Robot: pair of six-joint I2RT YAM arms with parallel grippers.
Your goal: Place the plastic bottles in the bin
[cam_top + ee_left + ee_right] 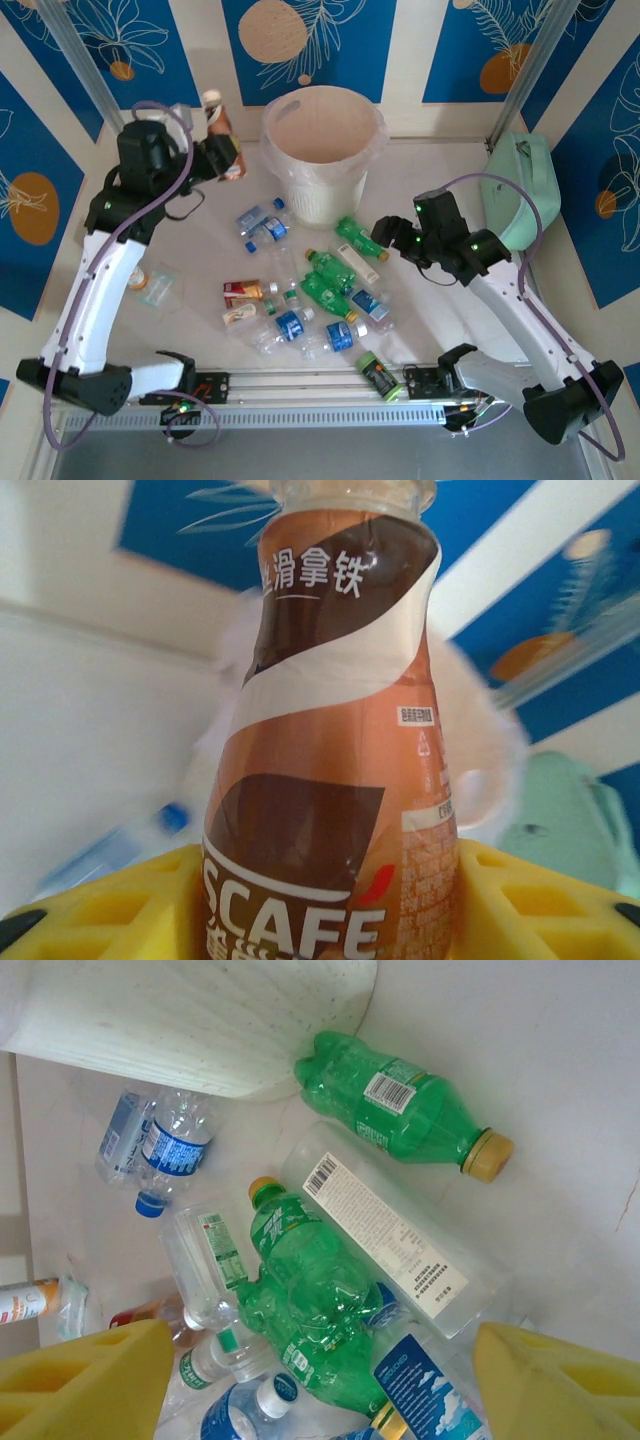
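Note:
My left gripper (228,158) is shut on a brown-and-cream coffee bottle (218,122), held upright above the table just left of the bin (320,185). In the left wrist view the yellow pads (520,900) press both sides of that bottle (330,730), with the bin's blurred wall (480,750) behind. My right gripper (385,232) stands open above the pile, its fingers (90,1380) wide apart over a green bottle (310,1260) and a clear white-labelled one (390,1235). Another green bottle (400,1105) lies by the bin's base (190,1020).
Several bottles lie scattered mid-table: blue-labelled ones (262,222), green ones (325,280), a red-labelled one (243,291). A crushed clear bottle (155,285) lies apart at the left. A dark cylinder with a green cap (378,375) sits at the front rail. A mint-green case (520,190) leans at the right.

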